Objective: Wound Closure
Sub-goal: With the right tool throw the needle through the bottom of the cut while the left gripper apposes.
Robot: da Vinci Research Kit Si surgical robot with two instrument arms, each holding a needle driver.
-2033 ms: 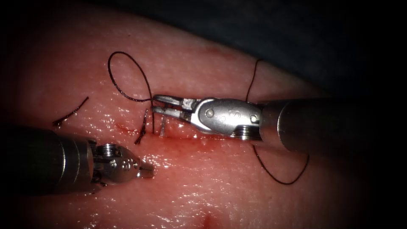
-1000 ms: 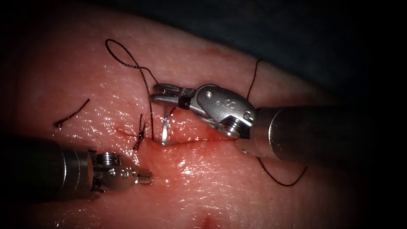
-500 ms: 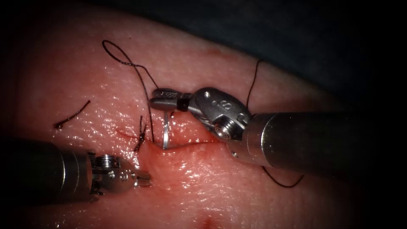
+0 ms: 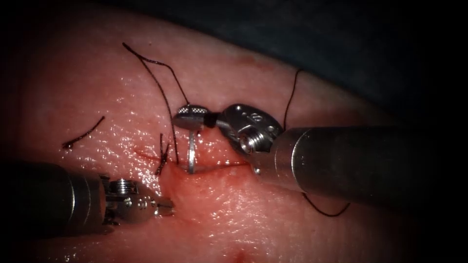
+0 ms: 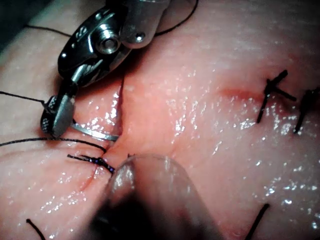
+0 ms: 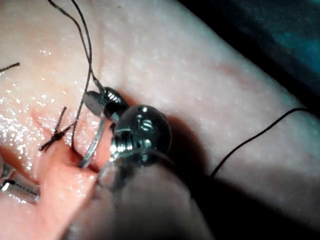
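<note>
in the endoscope view my right gripper [image 4: 187, 118], the steel needle driver coming in from three o'clock, is clamped on the thin curved steel needle [image 4: 191, 155] near its upper end. the needle's body runs straight down toward six o'clock and its lower part sits in the tissue at the dark red slit of the cut [image 4: 214, 168]. the fine black thread [image 4: 161, 87] leaves the jaws toward eleven o'clock and lies over the wet pink pork tissue [image 4: 273, 219]. at nine o'clock from the needle is a tied black stitch [image 4: 162, 157] with short tails. my left gripper [image 4: 165, 208], at seven o'clock from the needle, holds nothing, with its jaws together and the tip resting just beside the cut's lower lip. a loose cut end of black thread [image 4: 82, 132] lies well apart at nine o'clock.

in the left wrist view the right gripper [image 5: 56, 116] pinches the needle [image 5: 92, 133], whose arc dips into the fold of the cut [image 5: 120, 107]. two more tied black stitches [image 5: 287, 100] sit farther along the tissue.

in the right wrist view the needle [image 6: 92, 147] hangs from my right gripper [image 6: 100, 104] and enters the cut beside the stitch [image 6: 57, 132].

my judgement: three stitches done, a fourth begun, open cut left toward three o'clock.
</note>
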